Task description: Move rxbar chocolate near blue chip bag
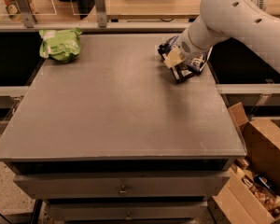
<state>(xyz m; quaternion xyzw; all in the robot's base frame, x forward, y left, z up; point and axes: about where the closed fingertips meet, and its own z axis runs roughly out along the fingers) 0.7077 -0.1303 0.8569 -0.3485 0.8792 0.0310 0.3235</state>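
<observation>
The rxbar chocolate (185, 72), a small dark bar with white patches, is at the table's back right, tilted, just at the table surface. My gripper (174, 59) is right over its upper left end and opening; a tan finger pad shows. The blue chip bag (200, 62) lies directly behind and to the right of the bar, mostly hidden by my white arm (233, 17). A bit of the bag also shows left of the wrist. Bar and bag look to be touching or nearly so.
A light green bag (60, 45) lies at the back left of the grey table (116, 111). A rail with posts runs along the back edge. Open cardboard boxes (261, 171) stand on the floor at the right.
</observation>
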